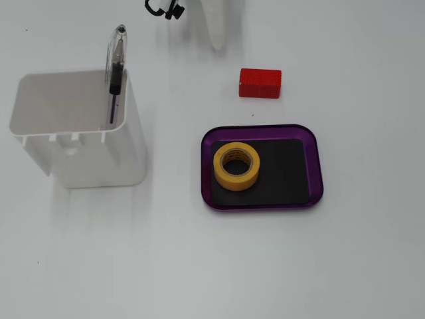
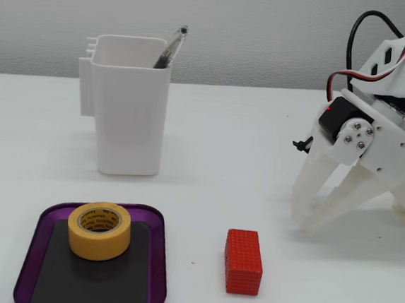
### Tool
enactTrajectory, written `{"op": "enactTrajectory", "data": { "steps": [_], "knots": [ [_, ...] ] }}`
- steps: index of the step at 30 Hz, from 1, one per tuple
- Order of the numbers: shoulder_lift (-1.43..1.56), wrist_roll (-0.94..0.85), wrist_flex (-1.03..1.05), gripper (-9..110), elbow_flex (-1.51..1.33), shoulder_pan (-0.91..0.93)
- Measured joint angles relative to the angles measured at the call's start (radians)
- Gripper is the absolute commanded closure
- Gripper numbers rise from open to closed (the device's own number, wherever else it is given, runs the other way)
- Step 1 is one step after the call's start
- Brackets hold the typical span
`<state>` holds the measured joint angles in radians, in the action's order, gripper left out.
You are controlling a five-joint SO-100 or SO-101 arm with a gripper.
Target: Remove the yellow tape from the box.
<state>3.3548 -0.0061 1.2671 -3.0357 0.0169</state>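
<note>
White surface (image 1: 279, 266) all round, and the biggest thing on it is the white container (image 2: 131, 110) with a pen (image 2: 170, 47) leaning inside, standing well behind the box in the side-on fixed view. The arm (image 2: 383, 110) sits off beyond the red block, its hand (image 2: 309, 216) tipped down onto the surface with fingers closed and nothing between them. The box (image 1: 317, 166), purple rim and black floor, is the one to watch: the tape (image 1: 236, 166) lies flat in its left half as the top-down fixed view shows it, hole facing up, still untouched. The block (image 1: 260, 83) rests just outside the box. To my eye, the move now is to swing over, open the fingers, come straight down with one finger through the core and one outside the wall, staying clear of the rim, then lift.
</note>
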Motion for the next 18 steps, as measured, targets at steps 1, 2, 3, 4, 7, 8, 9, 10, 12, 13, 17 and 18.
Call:
{"op": "enactTrajectory", "data": {
  "steps": [1,2,3,4,7,8,9,10,12,13,17,18],
  "knots": [
    [0.000,0.000,0.000,102,0.000,0.000],
    [0.000,0.002,-0.002,102,0.000,0.000],
    [0.000,0.003,-0.003,102,0.000,0.000],
    [0.000,0.005,-0.003,102,0.000,0.000],
    [0.000,0.005,-0.003,102,0.000,0.000],
    [0.000,0.005,-0.003,102,0.000,0.000],
    [0.000,0.005,-0.003,102,0.000,0.000],
    [0.000,0.006,-0.005,102,0.000,0.000],
    [0.000,0.009,-0.017,102,0.000,0.000],
    [0.000,0.009,-0.028,102,0.000,0.000],
    [0.000,0.002,-0.091,102,0.000,0.000],
    [0.000,-0.011,-0.112,102,0.000,0.006]
  ]
}}
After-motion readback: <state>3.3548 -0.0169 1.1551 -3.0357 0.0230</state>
